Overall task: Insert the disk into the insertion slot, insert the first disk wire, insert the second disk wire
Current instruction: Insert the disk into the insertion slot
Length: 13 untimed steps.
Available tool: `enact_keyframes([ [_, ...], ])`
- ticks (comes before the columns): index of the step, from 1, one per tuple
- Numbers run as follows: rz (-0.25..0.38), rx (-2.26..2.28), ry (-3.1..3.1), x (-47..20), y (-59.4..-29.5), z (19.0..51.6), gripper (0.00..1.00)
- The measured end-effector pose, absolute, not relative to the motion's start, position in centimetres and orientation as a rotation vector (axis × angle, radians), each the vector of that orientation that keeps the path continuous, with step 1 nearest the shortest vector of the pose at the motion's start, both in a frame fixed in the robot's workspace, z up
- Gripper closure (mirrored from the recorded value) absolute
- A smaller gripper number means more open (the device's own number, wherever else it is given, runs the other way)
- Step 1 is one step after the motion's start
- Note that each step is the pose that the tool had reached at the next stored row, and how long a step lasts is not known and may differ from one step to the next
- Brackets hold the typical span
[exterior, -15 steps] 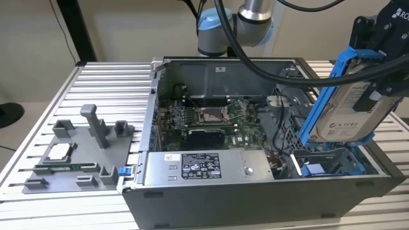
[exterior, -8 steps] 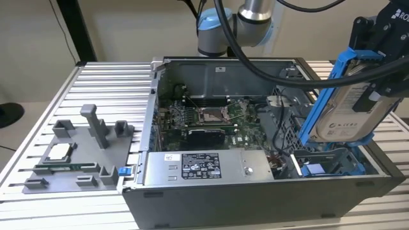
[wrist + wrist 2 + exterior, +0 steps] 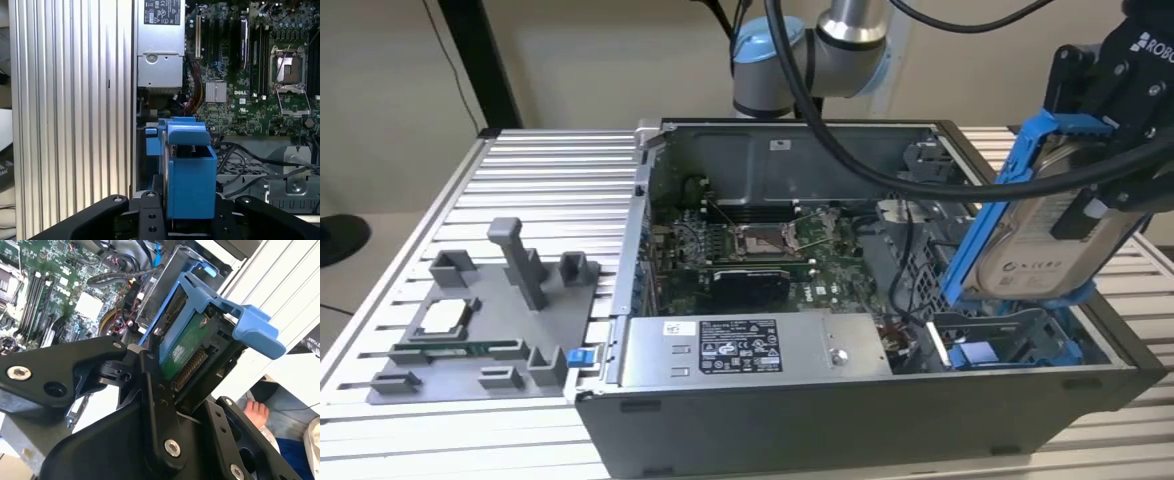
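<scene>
My gripper (image 3: 1097, 165) is shut on the disk (image 3: 1047, 235), a silver-grey drive with a white label in a bright blue caddy. The disk hangs tilted, nearly on edge, above the open computer case at the exterior view's right. Both wrist views show the disk between my fingers: its green board (image 3: 182, 347) in one and the caddy's blue end (image 3: 190, 172) in the other. The insertion slot (image 3: 1001, 348), a bay with blue rails, lies below the disk in the case's front right corner. Black cables (image 3: 242, 155) run beside the bay; which are the disk wires I cannot tell.
The grey labelled power-supply box (image 3: 747, 350) sits along the case's front wall. The motherboard (image 3: 761, 250) lies behind it. A grey fixture plate (image 3: 467, 320) with small parts rests on the ribbed aluminium table (image 3: 547, 180) at the exterior view's left. The case wall (image 3: 854, 420) borders the bay.
</scene>
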<state>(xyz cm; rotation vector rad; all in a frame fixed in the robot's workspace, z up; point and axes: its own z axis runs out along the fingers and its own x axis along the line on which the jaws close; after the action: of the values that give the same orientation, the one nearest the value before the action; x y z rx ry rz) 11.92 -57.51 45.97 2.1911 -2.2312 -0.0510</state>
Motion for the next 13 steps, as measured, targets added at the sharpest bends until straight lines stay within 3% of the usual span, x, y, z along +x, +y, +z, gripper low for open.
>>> enact_keyframes([
  [13,-0.096,2.211,-2.25,12.5,-57.9,44.5,1.0],
])
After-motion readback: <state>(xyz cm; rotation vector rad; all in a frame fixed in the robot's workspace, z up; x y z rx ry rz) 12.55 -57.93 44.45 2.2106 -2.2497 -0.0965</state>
